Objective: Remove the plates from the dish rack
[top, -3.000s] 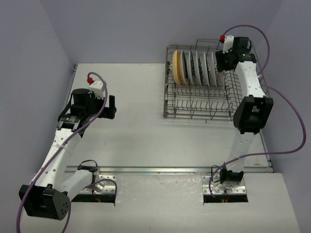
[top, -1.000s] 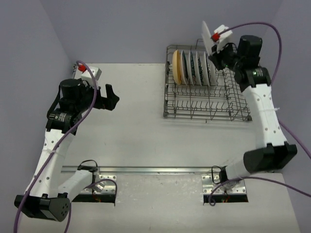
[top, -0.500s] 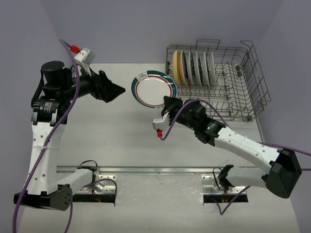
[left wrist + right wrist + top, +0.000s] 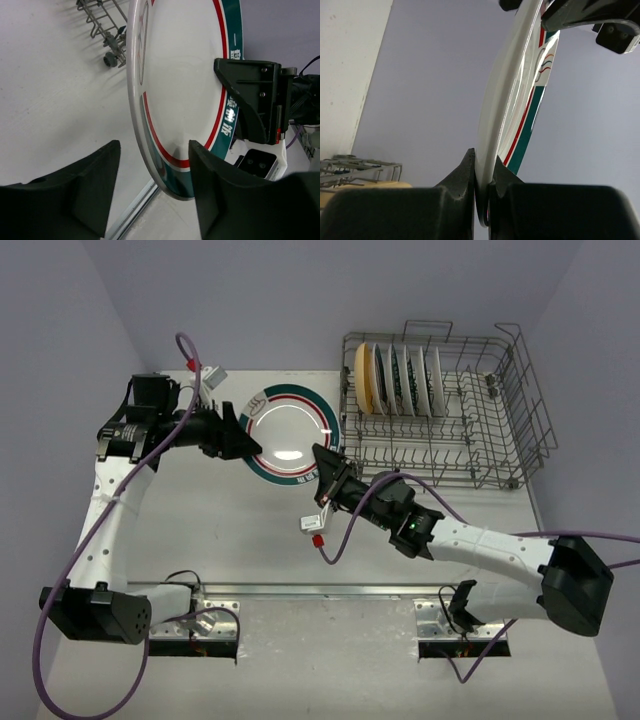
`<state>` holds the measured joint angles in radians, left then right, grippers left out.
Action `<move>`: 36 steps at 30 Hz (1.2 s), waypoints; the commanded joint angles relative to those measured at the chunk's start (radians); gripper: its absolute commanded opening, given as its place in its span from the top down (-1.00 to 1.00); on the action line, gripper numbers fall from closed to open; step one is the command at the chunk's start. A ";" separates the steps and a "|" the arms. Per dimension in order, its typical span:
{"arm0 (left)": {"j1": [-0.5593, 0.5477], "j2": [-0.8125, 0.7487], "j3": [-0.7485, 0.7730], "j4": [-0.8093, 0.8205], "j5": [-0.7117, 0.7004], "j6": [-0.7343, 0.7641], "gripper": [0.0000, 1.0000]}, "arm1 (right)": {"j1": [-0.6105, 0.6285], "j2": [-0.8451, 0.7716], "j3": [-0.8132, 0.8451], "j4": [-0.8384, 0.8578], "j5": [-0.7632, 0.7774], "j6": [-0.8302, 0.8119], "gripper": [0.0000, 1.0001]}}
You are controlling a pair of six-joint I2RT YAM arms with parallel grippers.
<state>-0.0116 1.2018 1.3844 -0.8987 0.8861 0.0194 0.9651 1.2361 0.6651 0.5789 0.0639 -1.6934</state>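
Observation:
A white plate [image 4: 290, 435] with a teal rim band, a red line and characters is held up over the table's middle. My right gripper [image 4: 325, 466] is shut on its lower right rim; in the right wrist view the plate [image 4: 512, 100] edge is pinched at the gripper [image 4: 481, 161]. My left gripper [image 4: 236, 435] straddles the opposite rim. In the left wrist view the plate [image 4: 180, 75] stands between the jaws of the left gripper [image 4: 154, 150], with a gap on its back side. The dish rack [image 4: 500, 455] at the back right holds a tan-yellow plate [image 4: 365, 378] and several white plates [image 4: 412, 380].
The rack's right half has bare tines. A metal rail [image 4: 300, 590] runs along the near table edge by the arm bases. Purple cables loop off both arms, and a red-tipped connector [image 4: 314, 530] hangs under the right wrist. Purple walls close in the back and sides.
The right arm has carried the plate from the rack leftward over the table. The left gripper has moved in onto its left rim and its jaws have narrowed around it.

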 commanded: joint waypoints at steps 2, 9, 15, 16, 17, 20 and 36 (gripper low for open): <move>0.010 -0.025 -0.021 0.013 0.044 0.045 0.37 | 0.014 0.010 -0.032 0.199 -0.013 -0.076 0.99; 0.012 -0.027 -0.094 0.097 0.057 -0.008 1.00 | 0.014 0.014 -0.035 0.180 0.029 -0.050 0.04; 0.078 0.057 -0.005 0.163 0.064 -0.047 1.00 | 0.009 -0.040 0.000 0.065 0.137 0.086 -0.87; 0.086 0.083 0.009 0.185 0.059 -0.056 1.00 | 0.004 -0.053 -0.003 0.048 0.145 0.099 -0.93; 0.095 0.115 0.024 0.214 0.051 -0.078 1.00 | -0.006 -0.071 -0.009 0.026 0.156 0.122 -0.98; 0.127 0.188 0.059 0.288 0.022 -0.158 1.00 | -0.033 -0.127 -0.023 -0.067 0.189 0.241 -0.97; 0.133 0.779 0.124 0.596 -0.145 -0.299 1.00 | -0.537 -0.231 0.450 -0.940 0.051 1.545 -0.98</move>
<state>0.1173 1.9003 1.4178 -0.4356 0.7480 -0.2191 0.4941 1.0136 1.0860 -0.1827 0.2017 -0.4930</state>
